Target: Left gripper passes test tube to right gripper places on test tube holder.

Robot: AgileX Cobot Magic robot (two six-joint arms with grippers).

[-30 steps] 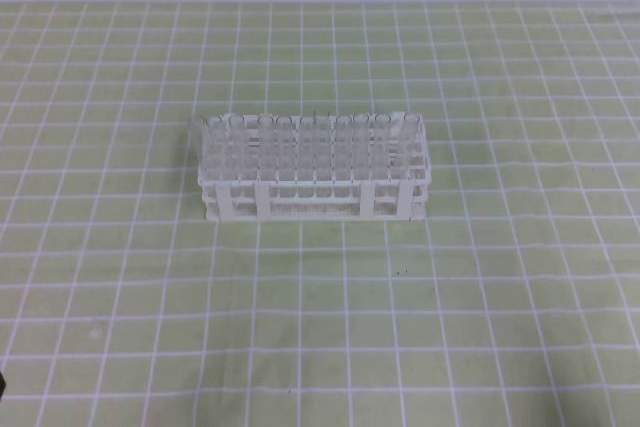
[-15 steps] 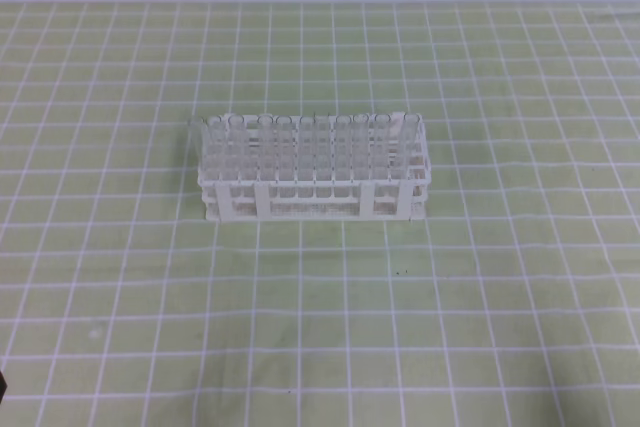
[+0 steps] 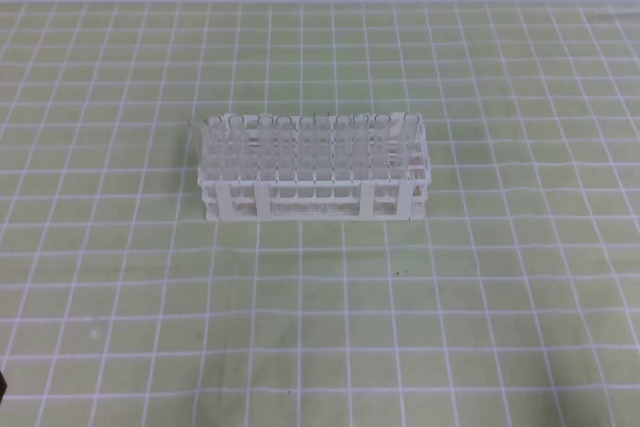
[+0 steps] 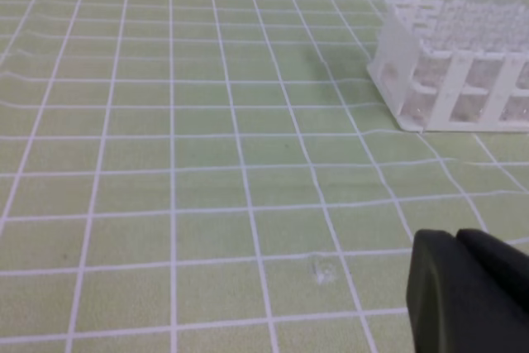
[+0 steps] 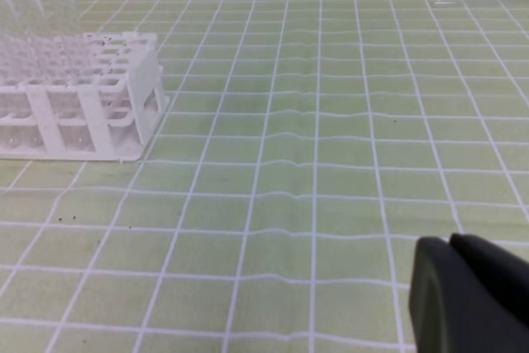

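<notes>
A green cloth point(image 3: 320, 327) ruled in white squares is lying under both my arms, running back to a pale wall. Low at five o'clock in each wrist view, my left gripper point(image 4: 467, 291) and right gripper point(image 5: 467, 295) are showing only a dark corner, so I cannot tell how their jaws are standing, and neither is carrying anything I can see. Farther off, the test tube holder point(image 3: 312, 202) is standing at my left's two o'clock and my right's ten o'clock, long axis across, about equally distant, holding upright clear tubes point(image 3: 300, 142); I cannot tell which is the test tube.
</notes>
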